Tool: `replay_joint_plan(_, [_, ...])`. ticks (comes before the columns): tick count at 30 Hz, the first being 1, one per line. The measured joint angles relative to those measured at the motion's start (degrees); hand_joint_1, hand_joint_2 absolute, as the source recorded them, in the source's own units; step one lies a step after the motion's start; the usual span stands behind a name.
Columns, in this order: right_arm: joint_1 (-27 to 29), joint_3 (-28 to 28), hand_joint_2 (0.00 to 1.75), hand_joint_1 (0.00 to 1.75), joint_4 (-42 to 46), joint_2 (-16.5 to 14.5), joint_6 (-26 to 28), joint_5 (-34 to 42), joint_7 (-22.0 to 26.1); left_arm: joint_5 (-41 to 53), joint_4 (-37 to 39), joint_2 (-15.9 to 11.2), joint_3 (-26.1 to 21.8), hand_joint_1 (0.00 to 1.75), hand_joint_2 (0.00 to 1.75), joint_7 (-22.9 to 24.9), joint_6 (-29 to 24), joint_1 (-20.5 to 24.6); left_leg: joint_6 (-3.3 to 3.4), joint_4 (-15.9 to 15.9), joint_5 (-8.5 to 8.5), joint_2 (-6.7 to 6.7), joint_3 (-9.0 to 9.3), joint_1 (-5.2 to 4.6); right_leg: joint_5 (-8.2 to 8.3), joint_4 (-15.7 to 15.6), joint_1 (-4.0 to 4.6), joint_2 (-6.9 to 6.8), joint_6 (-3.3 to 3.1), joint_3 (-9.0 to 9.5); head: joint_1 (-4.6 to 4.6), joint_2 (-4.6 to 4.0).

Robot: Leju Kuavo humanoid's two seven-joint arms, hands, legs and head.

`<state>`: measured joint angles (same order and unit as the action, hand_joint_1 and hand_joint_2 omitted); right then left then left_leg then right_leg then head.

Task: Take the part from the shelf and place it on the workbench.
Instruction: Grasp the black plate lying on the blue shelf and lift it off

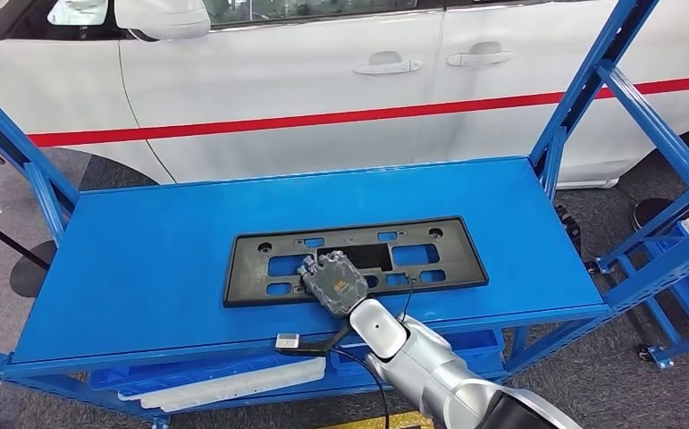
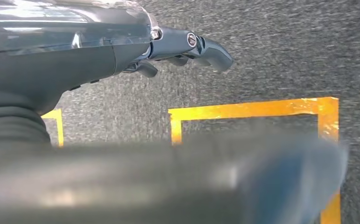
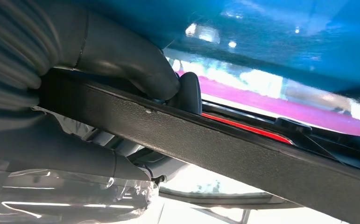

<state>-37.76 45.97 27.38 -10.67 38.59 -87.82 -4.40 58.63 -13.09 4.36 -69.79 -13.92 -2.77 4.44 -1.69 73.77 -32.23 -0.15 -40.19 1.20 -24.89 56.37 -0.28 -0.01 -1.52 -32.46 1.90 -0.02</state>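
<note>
Black plastic frame point(image 1: 356, 257), flat and rectangular with cut-out windows and small round holes, lies across the middle of the head view on the smooth blue metal top of the workbench point(image 1: 144, 268). Matte, finely grained surface in the right wrist view point(image 3: 243, 154), where the frame's edge runs as a dark bar from left to lower right.

Right hand point(image 1: 333, 281) sits at the frame's near edge, centre of the head view, on a silver arm rising from the lower right. In the right wrist view the thick grey thumb point(image 3: 136, 70) and a dark finger clamp the frame's edge between them: grasping the frame.

Left hand point(image 2: 187, 46) at the upper centre of the left wrist view, dark fingers loosely curled over speckled grey floor point(image 2: 285, 56) with yellow tape lines point(image 2: 252, 109). Nothing in it; a blurred grey bar hides the lower part of that view.

White car point(image 1: 323, 80) with a red stripe fills the top of the head view, cut off above the door handles. No readable writing.
</note>
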Motion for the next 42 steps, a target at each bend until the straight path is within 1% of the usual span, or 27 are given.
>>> replay_joint_plan(1, [0.0, -0.2, 1.75, 1.73, -0.1, 0.0, 0.1, 0.0, 0.3, 0.0, 0.0, 0.0, 0.0, 0.0, 1.75, -0.5, 0.0, 0.0, -0.1, -1.8, 1.52, 0.01, 0.83, 0.11, -0.08, 0.1, -0.07, 0.04, 0.12, 0.06, 0.0, 0.0])
replay_joint_plan(3, [0.0, -0.6, 1.75, 1.73, -0.1, 0.0, 0.5, 0.1, 0.9, -0.1, 0.0, -0.1, 0.0, 0.0, 1.75, -1.3, -0.1, 0.0, -0.22, -9.9, 5.38, 0.05, 4.73, 0.36, -0.43, 0.5, -0.16, 0.15, 0.57, 0.14, 0.01, 0.0])
replay_joint_plan(5, [-0.1, -1.3, 1.75, 1.73, 0.0, 0.0, 0.9, 0.9, 1.8, -0.3, 0.0, -0.2, 0.0, 0.0, 1.75, -1.8, -0.3, 0.1, 0.28, -15.2, 6.98, -0.1, 7.23, 0.33, -0.74, 1.1, 0.01, 0.33, 1.17, -0.07, -0.01, 0.0])
replay_joint_plan(8, [0.7, -3.3, 1.75, 1.73, 2.4, 0.3, 1.1, 4.5, 5.6, -0.3, 0.0, -0.2, 0.0, 0.0, 1.75, -2.5, -0.2, 0.1, 1.56, -15.7, 7.03, -0.23, 7.2, 0.12, -0.73, 1.3, 0.09, 0.49, 2.05, -0.42, -0.02, 0.0])
replay_joint_plan(10, [2.2, -5.5, 1.75, 1.73, 6.7, 0.9, 1.2, 10.3, 11.7, -0.4, 0.0, -0.2, 0.0, 0.0, 1.75, -3.2, 0.3, 0.1, 2.33, -15.9, 7.28, -0.15, 7.16, 0.2, -2.07, 3.0, -0.06, 0.41, 2.62, -1.21, -0.02, 0.0])
replay_joint_plan(11, [3.0, -6.9, 1.75, 1.73, 9.6, 1.2, 1.2, 14.4, 15.8, -0.4, 0.0, -0.2, 0.0, 0.0, 1.75, -3.3, 0.7, 0.1, 2.63, -16.0, 7.36, -0.08, 7.15, 0.25, -3.68, 5.7, -0.12, 0.36, 2.84, -2.42, -0.02, 0.0])
replay_joint_plan(13, [4.5, -9.6, 1.75, 1.73, 15.9, 2.1, 1.4, 24.3, 24.5, -0.3, 0.0, -0.3, 0.0, 0.0, 1.75, -3.2, 1.6, 0.2, 2.94, -16.0, 7.35, 0.04, 7.09, 0.16, -7.47, 13.6, -0.14, 0.3, 3.09, -6.19, -0.02, 0.0])
replay_joint_plan(14, [5.3, -10.7, 1.75, 1.73, 19.1, 2.7, 1.4, 29.9, 28.3, -0.3, 0.0, -0.3, 0.0, 0.0, 1.75, -3.2, 2.0, 0.2, 2.99, -16.0, 7.33, 0.05, 7.11, 0.09, -8.54, 16.9, -0.14, 0.3, 3.12, -7.82, -0.02, 0.0])
replay_joint_plan(15, [6.2, -11.6, 1.75, 1.73, 22.9, 3.6, 1.2, 35.9, 31.9, -0.4, 0.0, -0.4, 0.0, 0.0, 1.75, -3.1, 2.4, 0.1, 3.04, -16.0, 7.3, 0.02, 7.19, 0.03, -8.48, 18.3, -0.11, 0.3, 3.04, -8.55, -0.02, 0.0])
replay_joint_plan(16, [7.1, -12.3, 1.75, 1.73, 26.9, 4.6, 0.9, 41.7, 35.0, -0.4, 0.0, -0.4, 0.0, 0.0, 1.75, -3.2, 2.8, 0.1, 3.07, -16.0, 7.27, -0.04, 7.3, -0.04, -7.29, 17.2, -0.04, 0.31, 2.81, -8.12, -0.02, 0.0])
replay_joint_plan(18, [8.6, -13.7, 1.75, 1.73, 35.5, 6.4, -0.5, 52.1, 39.6, -0.5, 0.0, -0.4, 0.0, 0.0, 1.75, -3.4, 3.4, 0.1, 3.06, -16.0, 7.22, -0.1, 7.55, -0.24, -3.31, 9.9, 0.27, 0.31, 1.86, -4.6, -0.02, 0.0])
replay_joint_plan(20, [10.1, -14.4, 1.75, 1.73, 44.2, 7.9, -3.5, 61.1, 42.3, -0.5, 0.1, -0.3, 0.0, 0.0, 1.75, -3.7, 3.7, 0.3, 2.79, -16.0, 7.1, -0.09, 7.58, -0.53, -0.88, 3.1, 0.69, 0.14, 0.99, -1.38, -0.02, 0.0])
replay_joint_plan(22, [12.0, -14.5, 1.75, 1.73, 53.2, 9.7, -7.6, 70.1, 43.7, -0.7, 0.2, -0.3, 0.0, 0.0, 1.75, -4.2, 3.8, 0.5, 2.28, -16.1, 7.08, -0.12, 7.46, -0.62, -0.51, 1.2, 0.93, -0.04, 0.8, -0.74, -0.02, 0.0])
replay_joint_plan(24, [13.6, -14.4, 1.75, 1.73, 62.2, 11.4, -14.0, 79.1, 44.2, -1.1, 0.2, -0.5, -0.1, 0.0, 1.75, -4.9, 3.9, 0.5, 1.74, -15.9, 6.84, -0.12, 7.28, -0.68, -0.09, 0.6, 0.59, -0.1, 0.64, -0.71, -0.02, 0.0])
replay_joint_plan(25, [14.2, -14.4, 1.75, 1.73, 66.2, 11.9, -18.4, 83.5, 44.3, -1.3, 0.2, -0.5, -0.1, 0.0, 1.75, -5.3, 4.0, 0.4, 1.48, -14.8, 6.02, -0.1, 6.84, -0.7, 0.1, 0.3, 0.36, -0.14, 0.43, -0.63, -0.01, 0.0])
replay_joint_plan(26, [14.9, -14.6, 1.75, 1.73, 69.7, 12.2, -24.0, 87.8, 44.4, -1.6, 0.2, -0.6, -0.2, 0.0, 1.75, -5.7, 4.0, 0.4, 1.26, -12.6, 4.55, -0.07, 5.9, -0.68, 0.26, 0.1, 0.14, -0.2, 0.25, -0.53, -0.01, 0.0])
replay_joint_plan(28, [16.6, -15.6, 1.75, 1.73, 74.6, 12.2, -36.1, 95.3, 44.5, -2.3, 0.2, -0.6, -0.3, 0.0, 1.75, -6.4, 3.9, 0.4, 0.91, -5.4, 0.67, -0.05, 2.75, -0.48, 0.23, 0.0, 0.14, -0.28, -0.02, -0.51, -0.01, 0.0])
replay_joint_plan(29, [17.7, -16.1, 1.75, 1.73, 76.2, 12.2, -41.8, 98.7, 44.1, -2.6, 0.2, -0.6, -0.4, 0.0, 1.75, -6.7, 3.9, 0.4, 0.76, -1.9, -0.65, -0.04, 1.17, -0.42, 0.18, 0.1, 0.18, -0.3, -0.04, -0.53, -0.01, 0.0])
replay_joint_plan(30, [18.6, -16.4, 1.75, 1.73, 77.3, 12.2, -46.1, 101.7, 43.5, -2.8, 0.2, -0.5, -0.5, 0.0, 1.75, -7.0, 3.8, 0.3, 0.68, -0.1, -0.93, -0.04, 0.31, -0.41, 0.11, 0.2, 0.2, -0.3, -0.05, -0.54, -0.01, 0.0])
replay_joint_plan(31, [19.3, -16.6, 1.75, 1.73, 78.0, 12.2, -49.6, 104.3, 42.8, -2.9, 0.2, -0.5, -0.6, 0.0, 1.75, -7.1, 3.7, 0.3, 0.65, -0.4, -0.16, -0.04, 0.43, -0.41, 0.03, 0.3, 0.21, -0.28, -0.01, -0.54, -0.01, 0.0])
replay_joint_plan(32, [19.7, -16.8, 1.75, 1.73, 78.5, 12.2, -52.2, 106.6, 41.9, -3.1, 0.2, -0.5, -0.8, 0.0, 1.75, -7.2, 3.5, 0.2, 0.7, -3.0, 1.59, -0.03, 1.67, -0.41, -0.06, 0.5, 0.2, -0.23, 0.07, -0.51, -0.01, 0.0])
replay_joint_plan(34, [20.3, -16.9, 1.75, 1.73, 78.9, 12.2, -56.4, 109.7, 40.6, -3.2, 0.2, -0.5, -1.2, 0.0, 1.75, -7.1, 3.0, 0.3, 1.03, -10.9, 5.23, -0.02, 5.52, -0.48, -0.3, 1.0, 0.29, -0.13, 0.39, -0.55, -0.01, 0.0])
replay_joint_plan(35, [20.6, -16.9, 1.75, 1.73, 78.9, 12.2, -58.3, 110.7, 40.0, -3.2, 0.2, -0.5, -1.3, 0.0, 1.75, -7.1, 2.8, 0.3, 1.31, -13.8, 6.29, -0.06, 6.83, -0.57, -0.36, 1.2, 0.38, -0.08, 0.62, -0.68, -0.01, 0.0])
replay_joint_plan(36, [20.9, -16.8, 1.75, 1.73, 78.9, 12.2, -59.9, 111.3, 39.5, -3.2, 0.2, -0.5, -1.5, 0.0, 1.75, -7.0, 2.7, 0.4, 1.59, -15.3, 6.69, -0.11, 7.39, -0.66, -0.36, 1.4, 0.47, -0.05, 0.87, -0.86, -0.01, 0.0])
replay_joint_plan(39, [21.3, -16.7, 1.75, 1.73, 79.0, 12.2, -63.0, 112.0, 38.3, -2.9, 0.2, -0.5, -1.6, 0.0, 1.75, -6.4, 2.5, 0.3, 2.59, -15.6, 7.15, -0.19, 7.03, -0.64, -0.34, 1.7, 0.47, 0.0, 1.7, -1.25, -0.01, 0.0])
replay_joint_plan(40, [21.3, -16.7, 1.75, 1.73, 79.1, 12.3, -63.3, 112.2, 37.9, -2.7, 0.2, -0.5, -1.6, 0.0, 1.75, -6.1, 2.3, 0.4, 3.01, -15.8, 7.42, -0.15, 6.91, -0.56, -1.13, 2.4, 0.41, 0.02, 2.02, -1.53, -0.01, 0.0])
replay_joint_plan(42, [21.1, -16.6, 1.75, 1.73, 79.4, 12.4, -63.2, 112.9, 37.2, -2.5, 0.2, -0.5, -1.6, 0.0, 1.75, -5.6, 2.0, 0.7, 3.7, -16.0, 8.02, -0.06, 6.42, -0.47, -4.95, 6.9, 0.17, 0.05, 2.64, -3.24, -0.02, 0.0])
